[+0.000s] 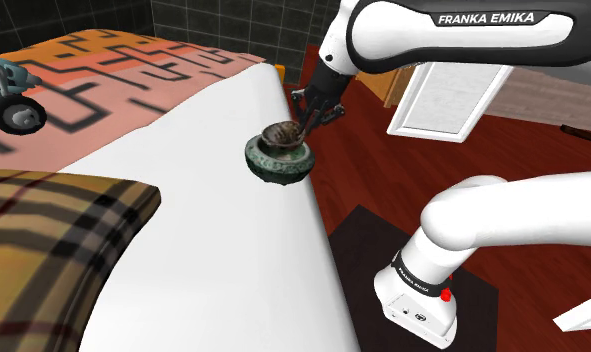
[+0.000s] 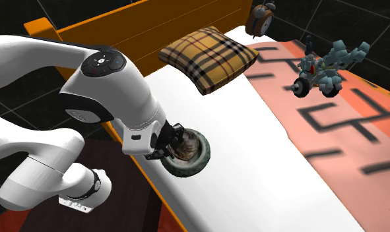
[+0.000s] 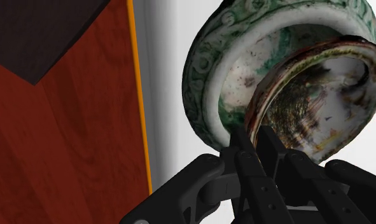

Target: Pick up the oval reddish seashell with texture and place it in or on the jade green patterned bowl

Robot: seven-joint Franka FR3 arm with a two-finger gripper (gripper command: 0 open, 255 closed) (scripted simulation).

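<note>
The green patterned bowl [image 1: 276,166] [image 2: 193,160] [image 3: 205,76] sits on the white sheet right at the bed's edge. Inside it the reddish-brown oval seashell [image 1: 280,133] [image 2: 183,148] [image 3: 320,95] leans tilted, its pale hollow side facing the wrist camera. My black gripper [image 1: 305,122] [image 2: 171,146] [image 3: 255,143] reaches in from the floor side over the bowl's rim. Its fingers [image 3: 243,153] stand close together and pinch the shell's near rim.
A plaid pillow [image 1: 53,240] [image 2: 210,56] lies on the bed, as does a grey toy vehicle [image 1: 8,95] [image 2: 325,69] on the pink patterned blanket [image 1: 133,80]. An alarm clock [image 2: 260,16] stands by the headboard. Red wooden floor [image 3: 84,140] lies below the bed's orange edge [image 3: 139,95].
</note>
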